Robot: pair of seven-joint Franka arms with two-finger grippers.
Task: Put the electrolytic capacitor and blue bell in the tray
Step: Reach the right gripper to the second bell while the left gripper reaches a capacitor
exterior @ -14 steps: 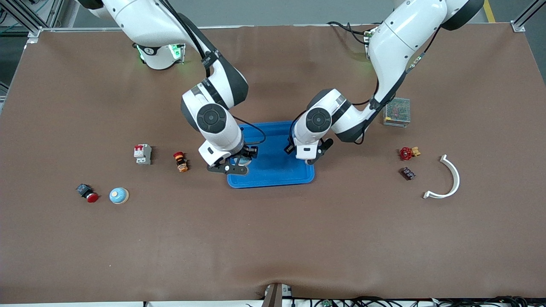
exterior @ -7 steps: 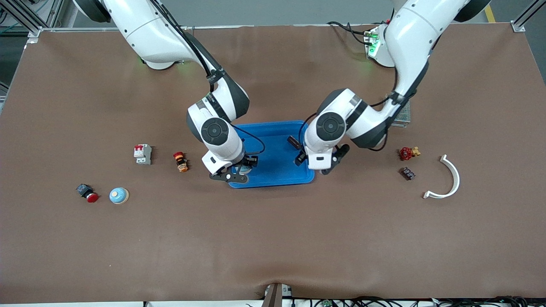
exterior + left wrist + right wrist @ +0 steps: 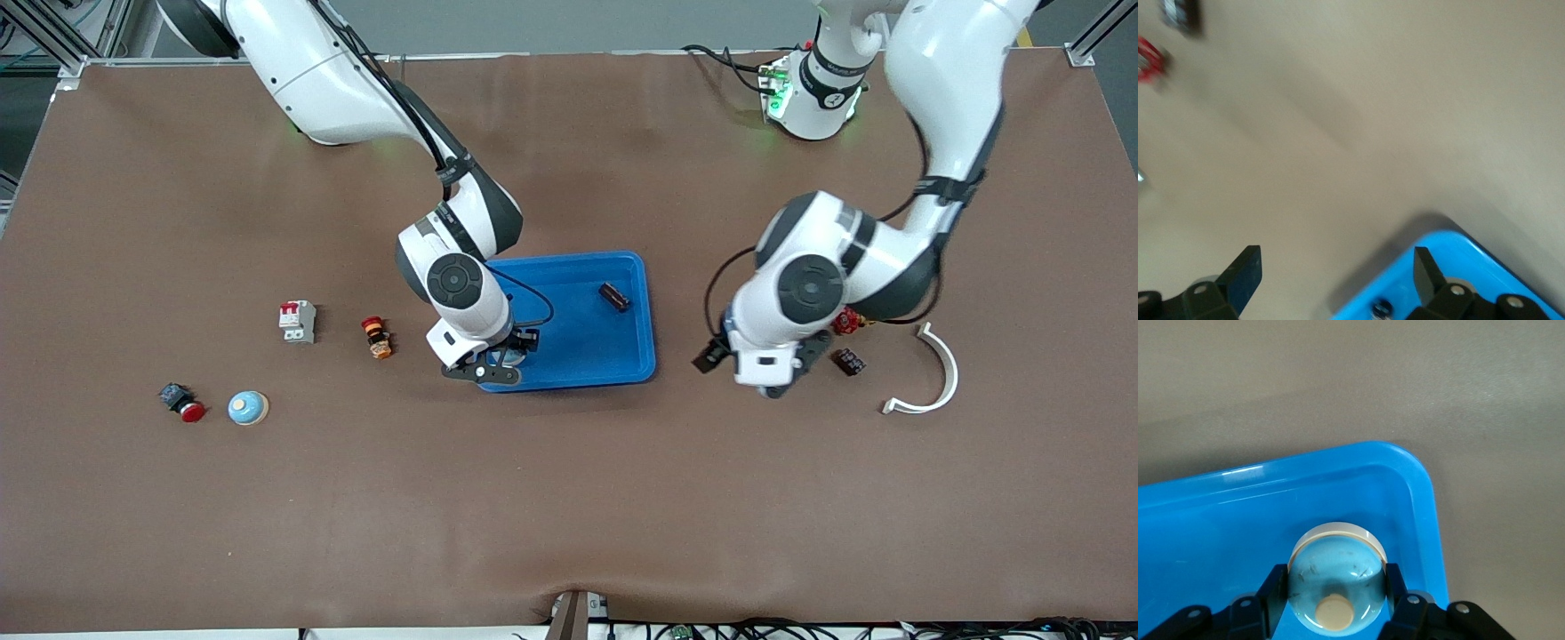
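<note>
The blue tray (image 3: 642,313) lies at mid-table. A small dark capacitor (image 3: 613,297) lies in it, near the rim toward the left arm's end. My right gripper (image 3: 487,364) is over the tray corner nearest the front camera, toward the right arm's end. It is shut on a blue bell (image 3: 1337,577), low inside the tray (image 3: 1405,463), with fingers (image 3: 1271,587) on both sides. My left gripper (image 3: 756,369) is open and empty over bare table beside the tray. Its fingers (image 3: 1245,277) are wide apart and the tray corner (image 3: 1471,257) shows.
A second blue bell (image 3: 248,408), a red push button (image 3: 182,403), a grey breaker (image 3: 297,321) and an orange-red button (image 3: 377,337) lie toward the right arm's end. A red valve (image 3: 846,320), a dark chip (image 3: 850,361) and a white curved piece (image 3: 933,373) lie by the left gripper.
My left arm has swung away from the tray toward its own end of the table, leaving the capacitor in the tray. My right gripper has shifted slightly toward the tray's near corner with the bell.
</note>
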